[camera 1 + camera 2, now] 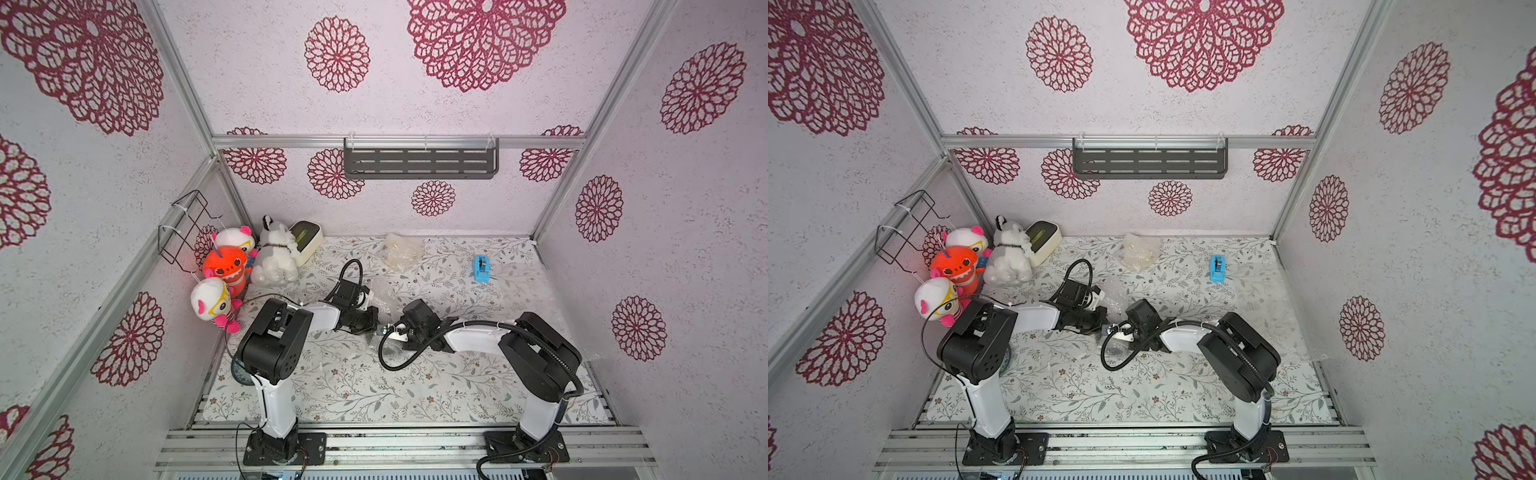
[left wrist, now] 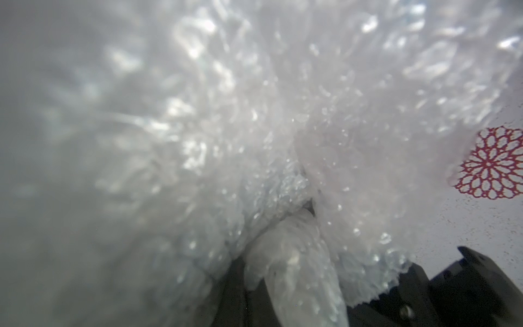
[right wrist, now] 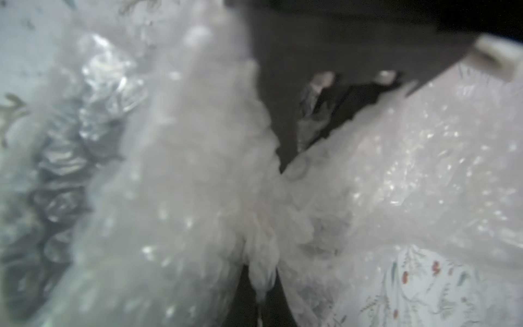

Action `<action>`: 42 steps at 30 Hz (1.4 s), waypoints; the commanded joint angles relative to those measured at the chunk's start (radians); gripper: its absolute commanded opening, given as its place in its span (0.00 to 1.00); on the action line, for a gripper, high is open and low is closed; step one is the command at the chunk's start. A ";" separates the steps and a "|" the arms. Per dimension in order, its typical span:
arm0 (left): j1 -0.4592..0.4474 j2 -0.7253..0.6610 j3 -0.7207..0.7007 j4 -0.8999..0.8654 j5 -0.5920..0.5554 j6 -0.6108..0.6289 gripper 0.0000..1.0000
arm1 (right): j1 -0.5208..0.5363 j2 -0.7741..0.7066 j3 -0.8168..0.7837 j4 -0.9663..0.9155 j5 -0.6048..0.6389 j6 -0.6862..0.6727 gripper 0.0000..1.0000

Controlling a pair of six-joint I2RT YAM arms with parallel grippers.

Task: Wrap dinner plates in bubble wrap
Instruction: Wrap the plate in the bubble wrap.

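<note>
while both arms reach in toward the middle of the floral-print tabletop (image 1: 353, 382), the left gripper (image 1: 374, 321) and right gripper (image 1: 385, 330) sit tip to tip, nearly touching, w/ a crinkly clear bubble wrap sheet (image 1: 384, 296) bunched btwn and around them. left wrist view: the wrap (image 2: 254, 119) fills nearly the whole frame, and a twisted strand of it is pinched in the closed jaws. right wrist view: the wrap (image 3: 198, 175) gathers to a tight pleat, also clamped in closed jaws; sth dark shows thru it on one side, can't tell what. at the back of the tabletop lies a cream-coloured bundle (image 1: 401, 251) in bubble wrap, contents not readable. a grey-teal round plate (image 1: 239, 370) peeks out under the left arm's shoulder, mostly hidden. another flat clear sheet (image 1: 523, 291) lies on the right side, near a small blue tape dispenser (image 1: 482, 268). plush toys (image 1: 226, 266) and a cream box w/ green top (image 1: 306, 239) crowd the back left corner.
</note>
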 commanded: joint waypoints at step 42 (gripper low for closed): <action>-0.015 0.077 -0.001 -0.136 -0.034 -0.108 0.00 | -0.071 -0.262 -0.083 0.102 -0.198 1.084 0.44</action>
